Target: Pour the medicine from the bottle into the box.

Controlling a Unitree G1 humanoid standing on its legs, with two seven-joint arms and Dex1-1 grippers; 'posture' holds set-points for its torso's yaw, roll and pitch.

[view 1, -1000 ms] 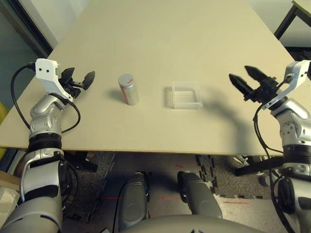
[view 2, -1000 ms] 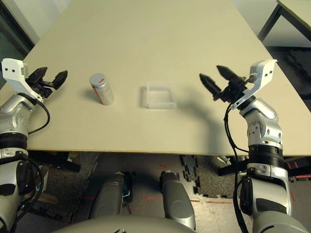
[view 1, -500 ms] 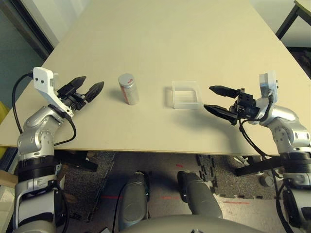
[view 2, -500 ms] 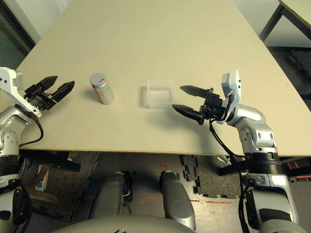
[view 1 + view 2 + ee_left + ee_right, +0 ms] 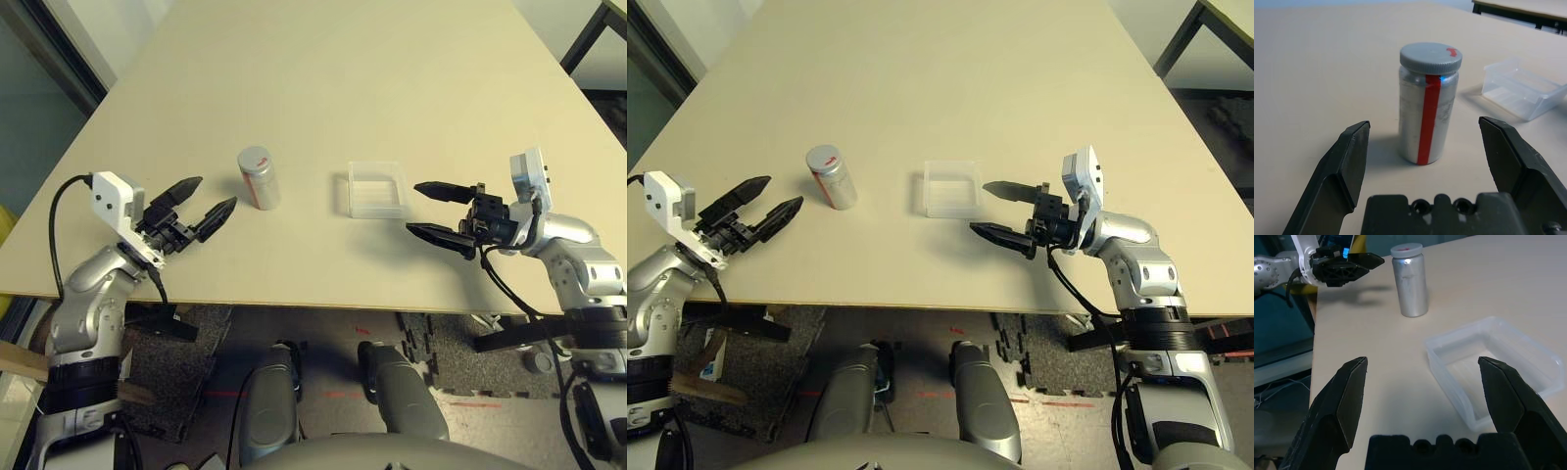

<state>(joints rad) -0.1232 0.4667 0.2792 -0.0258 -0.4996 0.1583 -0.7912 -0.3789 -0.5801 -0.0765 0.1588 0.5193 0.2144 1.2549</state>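
While standing: the bottle (image 5: 259, 177) is upright on the table (image 5: 323, 78), cap on.
Left gripper (image 5: 209, 202): jaws wide apart, bottle just ahead, not touching.
Right gripper (image 5: 433, 210): jaws wide apart, near the box (image 5: 376, 189).

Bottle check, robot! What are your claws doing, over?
Left claw open, aimed at the bottle, not touching. Right claw open beside the box. Bottle upright, cap on. Nothing in the way.

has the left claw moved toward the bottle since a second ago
Yes. The left claw, open, has come nearer the table's front edge and closer to the bottle, which stands where it was beside the box.
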